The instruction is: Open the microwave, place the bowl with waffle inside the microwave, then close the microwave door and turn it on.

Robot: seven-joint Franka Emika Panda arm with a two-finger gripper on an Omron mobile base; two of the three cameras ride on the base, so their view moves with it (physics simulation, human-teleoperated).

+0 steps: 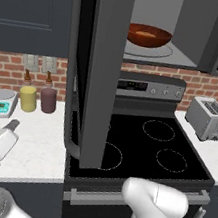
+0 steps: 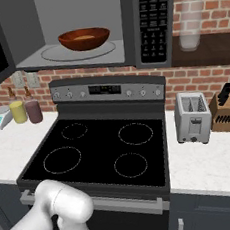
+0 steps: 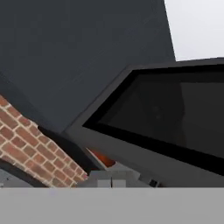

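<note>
Bowl (image 1: pixel 149 35) sits inside the microwave (image 2: pixel 150 23), on the round glass turntable (image 2: pixel 77 51), roughly centred in the pale cavity. Waffle (image 2: pixel 84 38) is in the bowl; I see just a tan patch over its rim.

Microwave door (image 1: pixel 101 74) is swung wide open. From the left base view I'm looking at it nearly edge-on, hanging down over the left half of the stove (image 2: pixel 98 150), with its bar handle (image 1: pixel 72 99) on the side facing the bottles. In the right base view the door shows as a dark slab at the top left corner.

Gripper (image 1: pixel 13 124) is low at the left of the left base view, over the white surface (image 1: pixel 33 148), jaws fully closed with nothing between them. It is well left of and well below the bowl, on the outer, handle side of the open door, apart from it. Hand view looks up at the door's black window (image 3: pixel 175 113) and frame, with brick backsplash (image 3: pixel 26 140) lower left and a sliver of the reddish bowl under the door edge.

On the surface left of the stove: yellow bottle (image 1: pixel 27 98), maroon bottle (image 1: pixel 47 99), small kitchen scale (image 1: pixel 1 102). Right of the stove: silver toaster (image 2: pixel 192 117), knife block (image 2: pixel 228 107). Keypad (image 2: pixel 152 20) is on the microwave's right.
</note>
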